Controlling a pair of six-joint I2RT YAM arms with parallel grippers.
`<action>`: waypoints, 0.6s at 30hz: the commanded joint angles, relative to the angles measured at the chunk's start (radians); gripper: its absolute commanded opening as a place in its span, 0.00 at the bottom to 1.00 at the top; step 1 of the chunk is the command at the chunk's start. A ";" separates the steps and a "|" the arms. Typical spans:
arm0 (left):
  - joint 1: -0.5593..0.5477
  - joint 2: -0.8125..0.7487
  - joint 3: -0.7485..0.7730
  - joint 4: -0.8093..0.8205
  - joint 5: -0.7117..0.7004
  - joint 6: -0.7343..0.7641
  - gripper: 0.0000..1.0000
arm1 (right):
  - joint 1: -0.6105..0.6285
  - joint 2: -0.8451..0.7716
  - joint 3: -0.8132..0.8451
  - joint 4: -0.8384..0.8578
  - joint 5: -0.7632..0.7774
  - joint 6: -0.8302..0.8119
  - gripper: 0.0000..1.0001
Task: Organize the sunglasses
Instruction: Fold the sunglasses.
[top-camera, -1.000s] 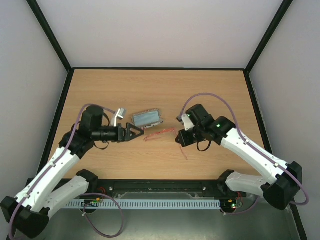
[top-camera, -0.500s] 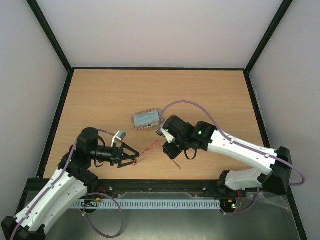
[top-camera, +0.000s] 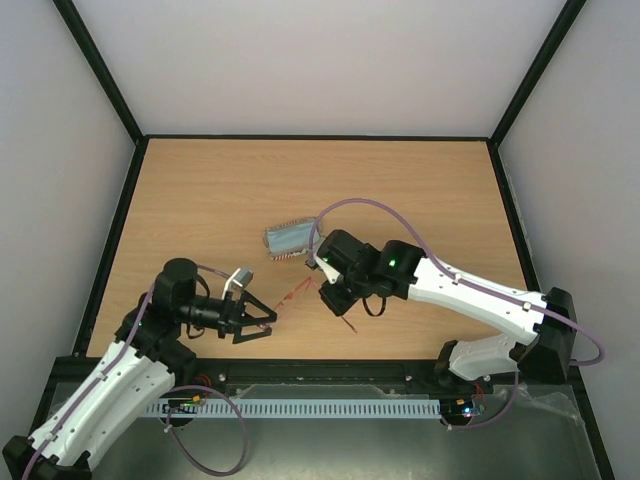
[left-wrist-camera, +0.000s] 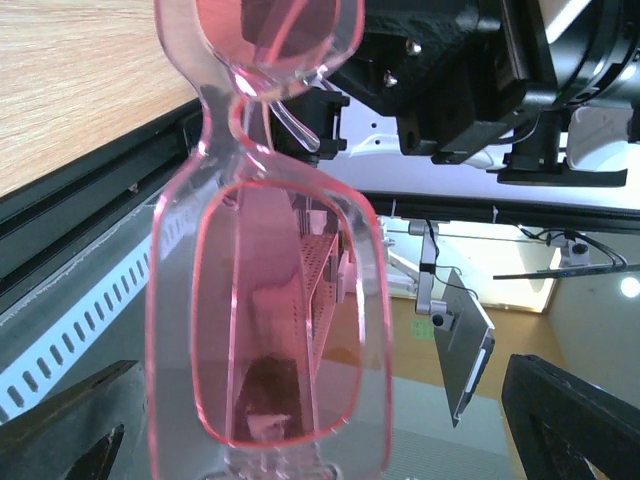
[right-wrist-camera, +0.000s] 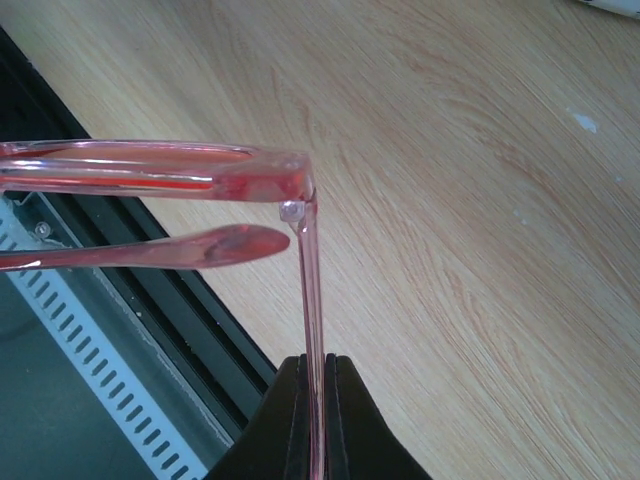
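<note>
Two grippers are seen near the front edge of the wooden table (top-camera: 200, 200), with the sunglasses (top-camera: 296, 292) between them. The sunglasses are held by the right gripper (right-wrist-camera: 315, 362) alone. Its two black fingers are pressed together on one slim temple arm, which runs straight up out of them to the hinge at the end of the frame. In the right wrist view, the translucent pink-red frame is seen edge-on, stretching away to the left of the hinge. The second temple arm is folded in just beneath the frame. The black rail and white slotted channel at the table's front are visible below that end.

The left gripper (top-camera: 266, 322) is pointed toward the glasses, and its fingers are spread wide. In the left wrist view, the front of the frame is seen hanging between the two dark fingertips, with a clear gap only on the right side. Whether the bottom rim is touched by the gripper's body cannot be told.

An oblong case (top-camera: 292, 238), pale blue-grey on top, lies on the table just behind the right gripper, apart from the sunglasses.
</note>
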 joint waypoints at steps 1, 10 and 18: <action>-0.004 -0.007 -0.020 -0.014 0.026 -0.016 0.99 | 0.033 0.009 0.033 -0.032 -0.002 -0.018 0.01; -0.010 0.014 -0.031 -0.015 0.021 0.002 0.96 | 0.072 0.043 0.054 -0.022 -0.013 -0.034 0.01; -0.023 0.025 -0.036 -0.019 0.021 0.006 0.70 | 0.078 0.068 0.072 -0.017 -0.004 -0.052 0.01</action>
